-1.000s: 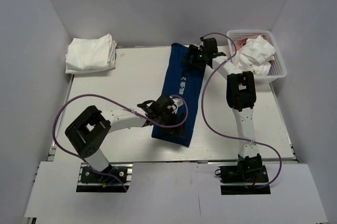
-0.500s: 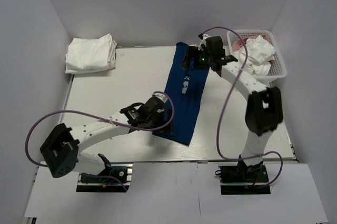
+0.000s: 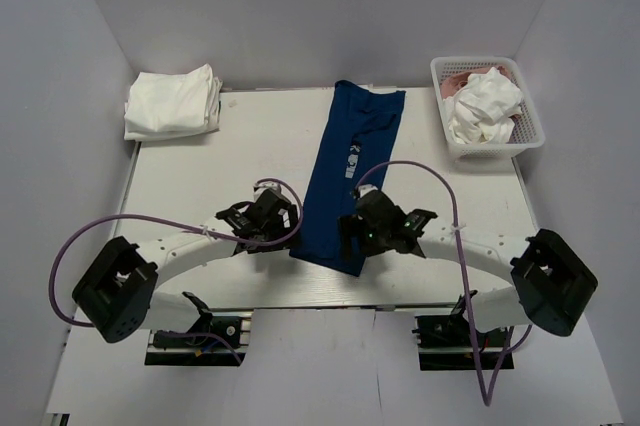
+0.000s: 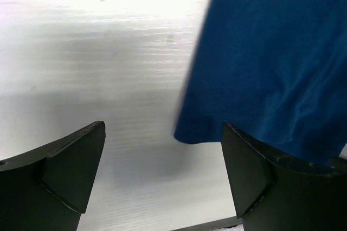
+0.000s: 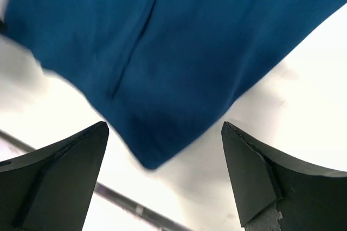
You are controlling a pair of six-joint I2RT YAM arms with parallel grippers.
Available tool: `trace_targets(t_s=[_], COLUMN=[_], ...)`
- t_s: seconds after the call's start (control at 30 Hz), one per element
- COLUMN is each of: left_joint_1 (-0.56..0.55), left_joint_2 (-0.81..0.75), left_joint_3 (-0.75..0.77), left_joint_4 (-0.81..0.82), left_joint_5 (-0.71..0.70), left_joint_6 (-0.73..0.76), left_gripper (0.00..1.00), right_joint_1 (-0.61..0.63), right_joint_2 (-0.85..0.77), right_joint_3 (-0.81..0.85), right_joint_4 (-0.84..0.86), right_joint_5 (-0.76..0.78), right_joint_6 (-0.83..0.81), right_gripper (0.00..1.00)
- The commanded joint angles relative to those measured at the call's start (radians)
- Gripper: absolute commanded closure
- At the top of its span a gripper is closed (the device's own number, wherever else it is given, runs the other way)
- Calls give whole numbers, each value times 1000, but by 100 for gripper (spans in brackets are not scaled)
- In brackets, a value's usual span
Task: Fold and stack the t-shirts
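Tabletop point(image 3: 200, 176) pale, ribbed, boxed by white walls point(image 3: 300, 6). Navy t-shirt point(image 3: 355, 146) long strip at centre; left gripper point(image 4: 162, 127), right gripper point(image 5: 162, 125) both spread wide beside near hem.

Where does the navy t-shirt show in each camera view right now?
Top external: the navy t-shirt is a long folded strip down the middle of the table.
Left wrist: the navy t-shirt fills the upper right, with one near corner at lower centre.
Right wrist: the navy t-shirt fills the top and centre, with a near corner pointing down.
Shared landmark: the table's near edge, just past the shirt's near end.
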Motion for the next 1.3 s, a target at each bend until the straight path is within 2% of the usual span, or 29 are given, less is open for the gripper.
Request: trace_targets(t_s=[0.0,0.03,0.23,0.27,0.37,0.4,0.43,0.47,0.5,0.53,0.57,0.63,0.67,0.73,0.77,0.9,1.0,1.07,1.2,1.27], left_joint_1=[3,3,3,3,-17,-17,-17,-17,-17,-17,-17,-17,-17,-17,-17,-26,-37,-46,-46,-46], left_joint_2=[27,58,136,150,159,168,169,181,181,191,192,192,192,181,181,135,60,15,-6,6], left_joint_3=[-10,-10,-7,-7,-16,-28,-28,-28,-28,-28,-28,-37,-37,-47,-47,-36,-48,-59,-59,-10], left_joint_4=[99,99,130,130,165,182,194,194,194,182,182,171,157,157,157,52,36,36,50,50], left_joint_5=[70,81,135,144,179,203,252,265,265,274,283,283,283,314,331,366,426,426,403,362], left_joint_6=[34,45,63,64,64,73,73,73,82,82,82,82,82,82,82,91,91,91,80,70], left_gripper=[4,6,12,19,30,40,46,52,65,74,87,100,100,100,100,100,100,100,100,100], right_joint_1=[74,122,221,250,281,282,284,290,292,296,293,293,292,293,292,336,374,396,394,382], right_joint_2=[-36,-27,53,73,87,94,102,104,107,105,105,101,101,99,91,39,-19,-37,-33,-48], right_joint_3=[-40,-37,-7,4,3,1,1,1,-4,-10,-19,-25,-30,-31,-30,-48,-96,-91,-51,-27], right_joint_4=[-15,-30,-96,-105,-101,-93,-93,-91,-84,-58,-52,-25,-22,-24,-24,-35,-25,-57,-99,-105], right_joint_5=[79,105,214,217,242,242,248,260,260,263,260,257,260,254,233,80,-36,-31,88,153], right_joint_6=[46,52,43,34,29,31,32,37,32,32,31,27,26,18,14,4,12,-3,37,52], right_gripper=[10,10,10,10,11,13,20,24,28,33,41,52,67,86,100,100,100,100,100,100])
